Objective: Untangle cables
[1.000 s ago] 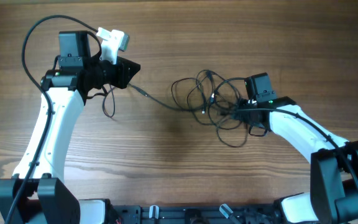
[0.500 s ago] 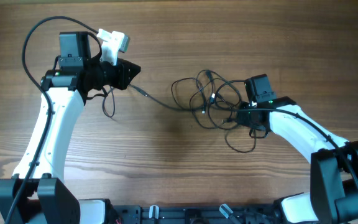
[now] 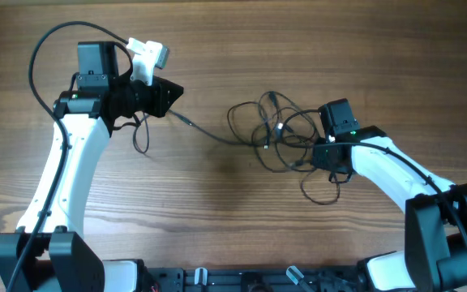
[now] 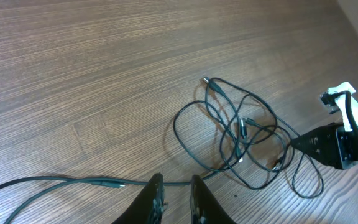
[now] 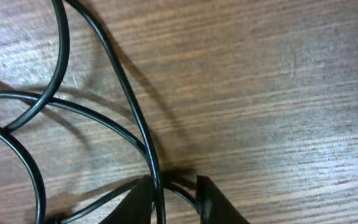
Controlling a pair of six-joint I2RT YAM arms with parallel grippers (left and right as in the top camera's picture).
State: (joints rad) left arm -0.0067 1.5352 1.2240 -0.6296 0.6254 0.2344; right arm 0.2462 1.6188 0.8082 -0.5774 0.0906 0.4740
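The cables (image 3: 274, 130) are thin black cords tangled in loose loops at mid-table. One strand runs left to a plug end and a small loop below my left arm. They also show in the left wrist view (image 4: 241, 130) and the right wrist view (image 5: 129, 106). My left gripper (image 3: 171, 89) hangs above the table, nearly closed and empty (image 4: 175, 182), with a strand lying on the wood beyond its tips. My right gripper (image 3: 314, 154) is at the tangle's right side, closing on a cable strand that passes between its fingers (image 5: 174, 183).
The wooden table (image 3: 217, 211) carries nothing else. The thick black wire of my left arm (image 3: 47, 40) arcs at the top left. The right arm (image 4: 340, 143) shows at the far right of the left wrist view.
My right gripper has drawn slightly right and toward the front, dragging the tangle with it. The lower loop has shifted right and down. The left arm has not moved.
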